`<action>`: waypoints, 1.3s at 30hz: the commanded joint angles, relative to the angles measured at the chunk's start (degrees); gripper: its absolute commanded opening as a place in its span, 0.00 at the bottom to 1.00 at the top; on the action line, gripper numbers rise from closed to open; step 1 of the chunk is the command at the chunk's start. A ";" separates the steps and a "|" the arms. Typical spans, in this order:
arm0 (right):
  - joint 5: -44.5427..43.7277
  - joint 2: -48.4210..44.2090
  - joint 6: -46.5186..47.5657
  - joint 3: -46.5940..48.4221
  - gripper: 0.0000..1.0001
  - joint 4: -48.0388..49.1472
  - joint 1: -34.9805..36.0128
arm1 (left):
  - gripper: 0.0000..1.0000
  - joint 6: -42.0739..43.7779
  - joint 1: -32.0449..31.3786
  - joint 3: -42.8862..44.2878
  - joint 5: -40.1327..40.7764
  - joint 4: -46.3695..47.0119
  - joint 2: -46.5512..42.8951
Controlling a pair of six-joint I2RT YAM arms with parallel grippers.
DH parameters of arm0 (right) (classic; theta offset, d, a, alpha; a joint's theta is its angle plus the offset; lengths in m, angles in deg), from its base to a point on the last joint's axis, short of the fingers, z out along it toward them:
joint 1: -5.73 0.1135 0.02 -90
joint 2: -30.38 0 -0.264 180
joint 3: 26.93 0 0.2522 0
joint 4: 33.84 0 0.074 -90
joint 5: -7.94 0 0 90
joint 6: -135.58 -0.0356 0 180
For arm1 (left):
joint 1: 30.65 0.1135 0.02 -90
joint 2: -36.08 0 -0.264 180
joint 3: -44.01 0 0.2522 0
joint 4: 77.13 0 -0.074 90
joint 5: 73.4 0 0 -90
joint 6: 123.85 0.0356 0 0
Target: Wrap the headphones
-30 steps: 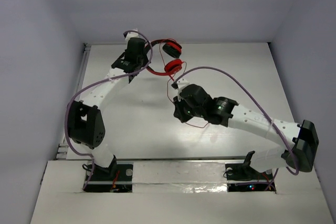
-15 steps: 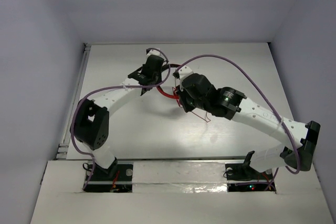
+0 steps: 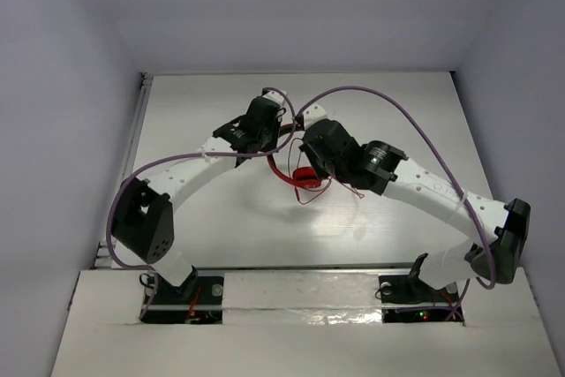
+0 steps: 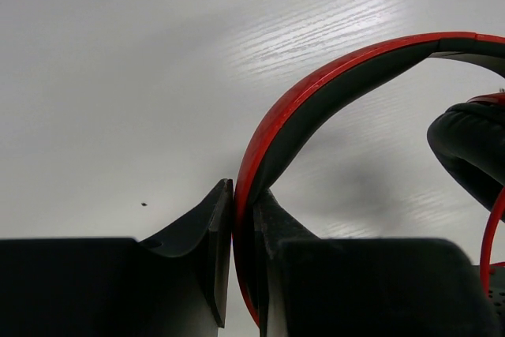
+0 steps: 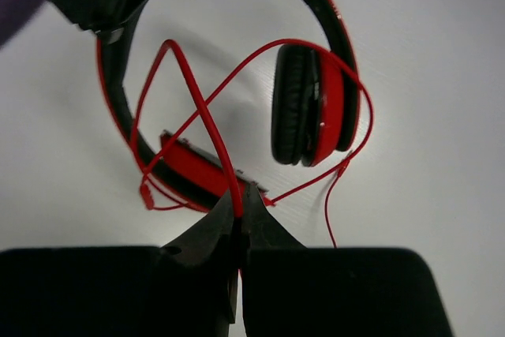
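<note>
I count one pair of headphones [image 5: 309, 104] with two earcups [image 5: 189, 165], one headband [image 4: 331, 84] and one red cable [image 5: 207, 133]. There are two arms [image 3: 190, 163], two sets of jaws, two purple cables [image 3: 357, 89] and one surface [image 3: 221, 218].

Table: a white tabletop [image 3: 221, 218] with a faint wood grain is stretching from the near side to the far wall.
Far wall: a plain pale grey wall [image 3: 300, 6] is rising from the table's far edge.
Side walls: a left wall [image 3: 53, 130] and a right wall [image 3: 521, 86], the same pale grey, are closing the table in.
Left edge: a light metal rail [image 3: 134, 130] is running near to far beside the table.
Near edge: a white board [image 3: 300, 287] is lying across the near side, its glossy strip [image 3: 291, 315] catching glare.
Light: soft light is falling from above, throwing blurred grey shadows [image 4: 355, 187] on the tabletop.
Mark: a tiny dark speck [image 4: 144, 204] is sitting on the tabletop.
</note>
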 commanded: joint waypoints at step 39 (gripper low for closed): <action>8.45 -14.07 0.13 -7.18 0.00 10.44 -2.97 | 0.00 2.12 5.18 2.40 -26.98 1.75 -5.19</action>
